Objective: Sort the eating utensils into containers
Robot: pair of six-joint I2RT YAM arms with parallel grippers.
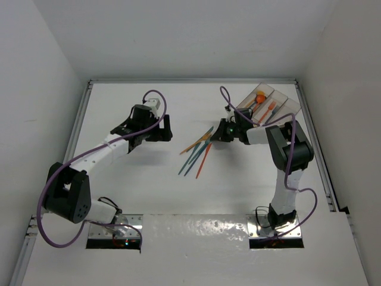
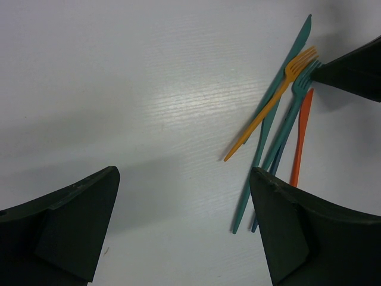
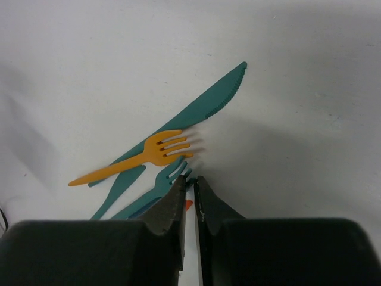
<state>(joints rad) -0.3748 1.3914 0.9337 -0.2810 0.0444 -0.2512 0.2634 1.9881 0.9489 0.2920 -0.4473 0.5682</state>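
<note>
Several utensils lie in a loose pile (image 1: 196, 152) at mid-table: a teal knife (image 3: 202, 107), an orange fork (image 3: 149, 156), a teal fork (image 3: 161, 185), a blue piece and a red-orange piece (image 2: 299, 140). My right gripper (image 3: 190, 180) is down on the pile's far end, its jaws closed to a thin slit on the teal fork's tines. My left gripper (image 2: 184, 179) is open and empty, hovering left of the pile (image 1: 158, 128). The clear containers (image 1: 284, 102) stand at the back right with an orange spoon (image 1: 260, 97) and an orange fork (image 1: 269, 110) inside.
White walls enclose the table on three sides. A raised rail (image 1: 312, 137) runs along the right edge just beyond the containers. The right arm's elbow (image 1: 289, 146) sits between the pile and that rail.
</note>
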